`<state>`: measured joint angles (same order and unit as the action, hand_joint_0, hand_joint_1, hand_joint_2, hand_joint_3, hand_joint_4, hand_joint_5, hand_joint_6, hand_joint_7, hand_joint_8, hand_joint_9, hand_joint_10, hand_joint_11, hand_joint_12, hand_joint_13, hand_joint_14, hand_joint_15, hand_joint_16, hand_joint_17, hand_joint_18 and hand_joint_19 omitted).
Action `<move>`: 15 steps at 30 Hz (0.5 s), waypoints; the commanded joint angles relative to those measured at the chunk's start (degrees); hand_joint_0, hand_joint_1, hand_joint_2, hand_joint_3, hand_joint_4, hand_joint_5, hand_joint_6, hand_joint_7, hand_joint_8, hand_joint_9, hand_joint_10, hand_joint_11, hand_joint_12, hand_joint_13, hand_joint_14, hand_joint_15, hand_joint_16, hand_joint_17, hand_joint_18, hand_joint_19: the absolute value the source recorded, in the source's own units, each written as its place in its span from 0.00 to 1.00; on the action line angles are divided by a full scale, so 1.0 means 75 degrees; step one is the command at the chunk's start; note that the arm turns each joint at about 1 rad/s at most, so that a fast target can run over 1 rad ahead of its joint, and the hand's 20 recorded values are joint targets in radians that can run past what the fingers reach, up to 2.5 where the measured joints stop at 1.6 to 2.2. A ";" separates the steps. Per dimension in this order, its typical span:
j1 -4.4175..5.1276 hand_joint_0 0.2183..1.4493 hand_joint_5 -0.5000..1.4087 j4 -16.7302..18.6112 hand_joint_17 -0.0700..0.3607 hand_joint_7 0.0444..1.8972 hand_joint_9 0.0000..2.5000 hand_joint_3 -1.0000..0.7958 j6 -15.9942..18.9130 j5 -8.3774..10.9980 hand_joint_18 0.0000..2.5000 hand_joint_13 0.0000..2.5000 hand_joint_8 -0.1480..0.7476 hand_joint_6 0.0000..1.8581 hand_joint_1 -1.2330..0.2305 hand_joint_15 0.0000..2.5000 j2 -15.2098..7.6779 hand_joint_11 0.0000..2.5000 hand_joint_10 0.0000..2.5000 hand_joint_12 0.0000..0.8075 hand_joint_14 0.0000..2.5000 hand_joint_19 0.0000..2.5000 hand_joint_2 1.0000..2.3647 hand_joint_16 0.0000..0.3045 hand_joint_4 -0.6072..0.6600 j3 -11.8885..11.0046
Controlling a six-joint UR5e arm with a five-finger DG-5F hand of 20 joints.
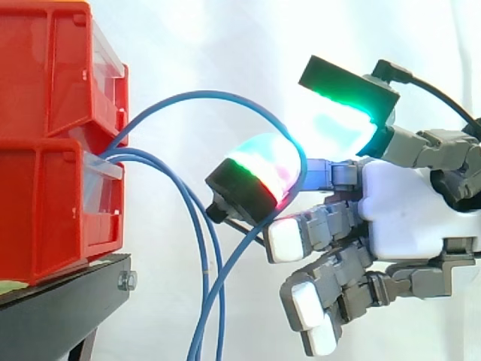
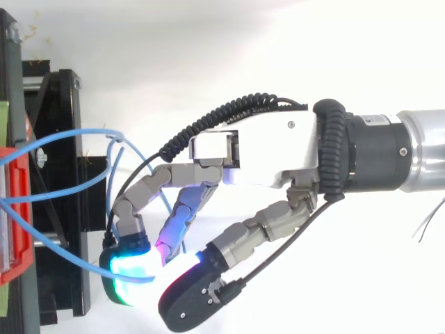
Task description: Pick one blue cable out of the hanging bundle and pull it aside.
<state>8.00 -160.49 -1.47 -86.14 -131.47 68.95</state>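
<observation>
One blue cable (image 1: 218, 93) came out from between the red bins (image 1: 52, 98). It went up in a high bow away from them, then bent down past the hand (image 1: 409, 214) toward the bottom. At the top of the bend it ran between two glowing fingertips (image 1: 255, 177). One was above it and one was below it, and they curled in and pinched it. From above, the same cable (image 2: 76, 261) ended at the spot where those two pads met. The other fingers were bent loosely underneath and held nothing.

The other blue cables (image 1: 188, 197) hung down close to the bins, apart from the pulled one. The bins sat in a stack on a black stand (image 1: 68, 308). A white curtain (image 1: 225, 37) hung behind it all.
</observation>
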 commanded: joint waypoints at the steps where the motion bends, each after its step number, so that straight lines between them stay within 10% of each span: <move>1: 0.0000 0.33 0.30 0.0000 0.42 0.62 0.34 0.44 -0.0003 0.0001 0.28 0.32 0.29 0.37 0.31 0.19 -0.0002 0.03 0.00 0.45 0.01 0.22 0.01 0.16 0.38 0.0006; 15: 0.0000 0.33 0.30 0.0000 0.42 0.63 0.35 0.44 -0.0003 0.0001 0.28 0.32 0.30 0.37 0.32 0.19 -0.0002 0.03 0.00 0.45 0.01 0.22 0.01 0.16 0.39 -0.0006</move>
<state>8.00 -160.49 -1.49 -86.13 -131.48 68.98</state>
